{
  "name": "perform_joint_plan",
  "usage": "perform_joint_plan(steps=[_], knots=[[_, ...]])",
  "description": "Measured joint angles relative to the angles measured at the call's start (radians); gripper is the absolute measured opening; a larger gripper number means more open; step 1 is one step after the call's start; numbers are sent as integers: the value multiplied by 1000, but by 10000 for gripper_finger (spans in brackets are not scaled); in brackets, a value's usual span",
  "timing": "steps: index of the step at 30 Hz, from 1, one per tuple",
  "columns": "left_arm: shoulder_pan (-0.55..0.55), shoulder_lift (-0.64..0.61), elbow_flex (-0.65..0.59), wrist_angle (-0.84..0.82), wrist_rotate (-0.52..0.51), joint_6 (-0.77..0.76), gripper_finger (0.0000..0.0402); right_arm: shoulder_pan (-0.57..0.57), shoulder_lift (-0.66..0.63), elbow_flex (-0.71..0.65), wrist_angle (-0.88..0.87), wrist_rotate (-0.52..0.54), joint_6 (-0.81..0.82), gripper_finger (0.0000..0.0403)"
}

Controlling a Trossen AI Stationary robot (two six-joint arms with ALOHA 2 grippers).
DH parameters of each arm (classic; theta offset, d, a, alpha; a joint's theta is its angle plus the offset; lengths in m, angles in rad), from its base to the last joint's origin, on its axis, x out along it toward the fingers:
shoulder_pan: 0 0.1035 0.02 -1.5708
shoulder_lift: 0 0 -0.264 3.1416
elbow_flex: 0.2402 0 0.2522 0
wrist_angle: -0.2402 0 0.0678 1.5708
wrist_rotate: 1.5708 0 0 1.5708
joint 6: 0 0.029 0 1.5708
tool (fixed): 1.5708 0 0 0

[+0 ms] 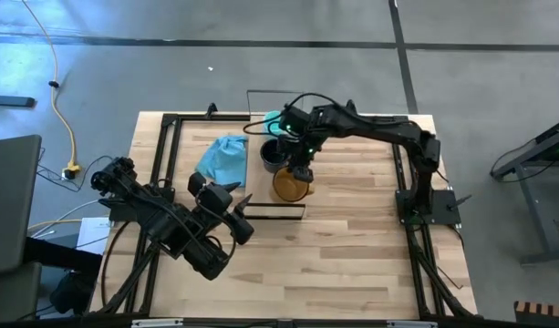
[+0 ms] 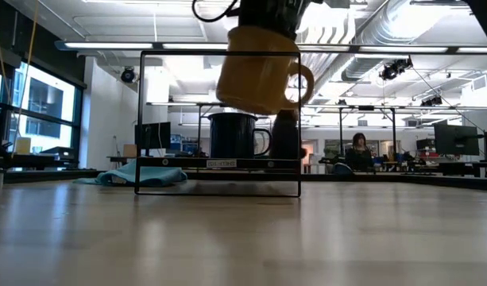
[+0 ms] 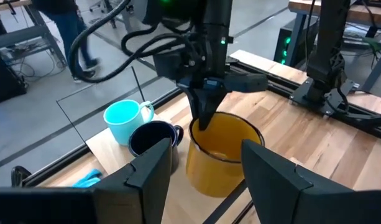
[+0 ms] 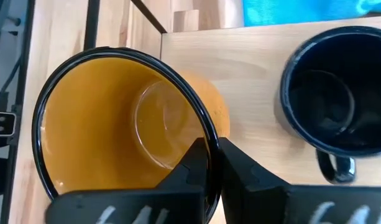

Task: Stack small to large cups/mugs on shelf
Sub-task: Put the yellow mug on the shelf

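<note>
Gripping amber mug [image 4: 115, 137] rim, right pincer [image 4: 212, 163] holds it above shelf [image 4: 252, 74]; left pincer [image 3: 199, 168] apart.

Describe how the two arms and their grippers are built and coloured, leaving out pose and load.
Both arms are black, jointed links with looping black cables. The right gripper has two slim dark fingers tapering downward and green indicator lights on the arm above. The left gripper shows broad, flat, angular dark fingers.

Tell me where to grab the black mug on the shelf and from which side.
Grip the black mug by its rim wall from straight above, one finger inside: it stands upright, mouth open. Choose the rim away from the amber mug, which the right gripper holds close beside it.
</note>
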Motion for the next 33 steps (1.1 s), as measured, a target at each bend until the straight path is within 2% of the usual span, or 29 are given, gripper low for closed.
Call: perform_joint_plan(steps=[11, 33], knots=[[0, 0, 0, 0, 7, -1, 182, 7, 33, -1, 50, -40, 26, 0], [0, 0, 0, 0, -1, 1, 182, 11, 51, -1, 76, -38, 56, 0]])
